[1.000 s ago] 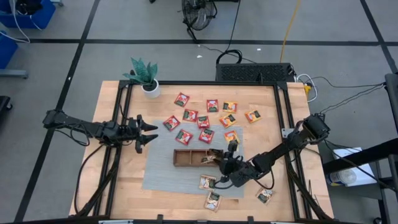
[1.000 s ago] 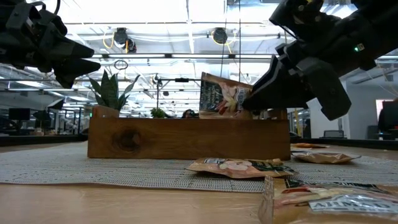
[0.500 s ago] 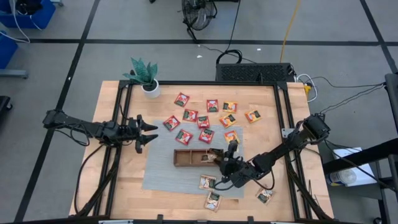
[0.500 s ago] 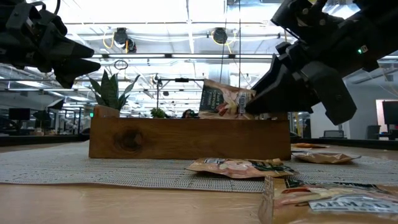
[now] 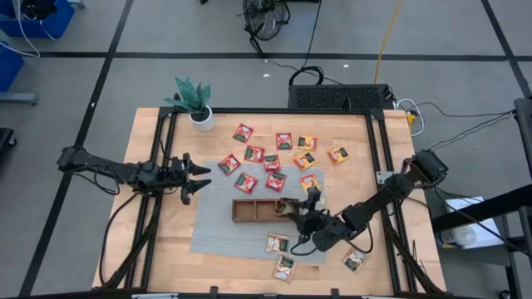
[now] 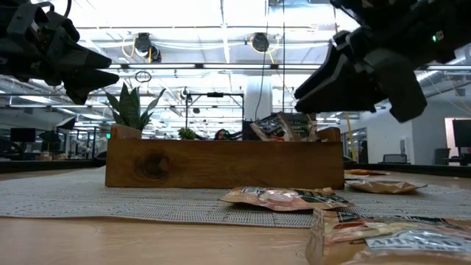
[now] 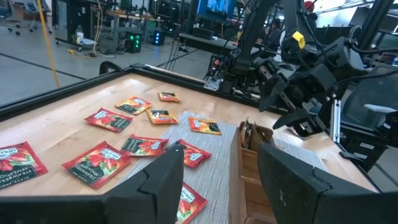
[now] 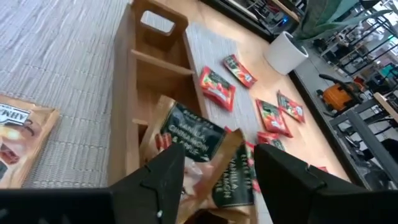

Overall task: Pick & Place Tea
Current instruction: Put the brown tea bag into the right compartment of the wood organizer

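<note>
1. The right gripper [image 5: 309, 205] hangs just above the right-hand compartment of the wooden tray [image 5: 246, 211], its fingers parted and empty.
2. Dark green tea sachets [image 8: 194, 149] lean in that compartment, tilted against its wall and poking above the rim; none is gripped.
3. The step looks like a release: lift straight up so the fingers do not drag the leaning sachets out.
4. Loose tea remains: red sachets [image 5: 245, 183] at the tray's twelve o'clock, pale ones [image 5: 277, 243] at its five o'clock on the mat [image 5: 212, 232].
5. The left gripper [image 5: 198, 178] waits open at the tray's ten o'clock, well apart.
</note>
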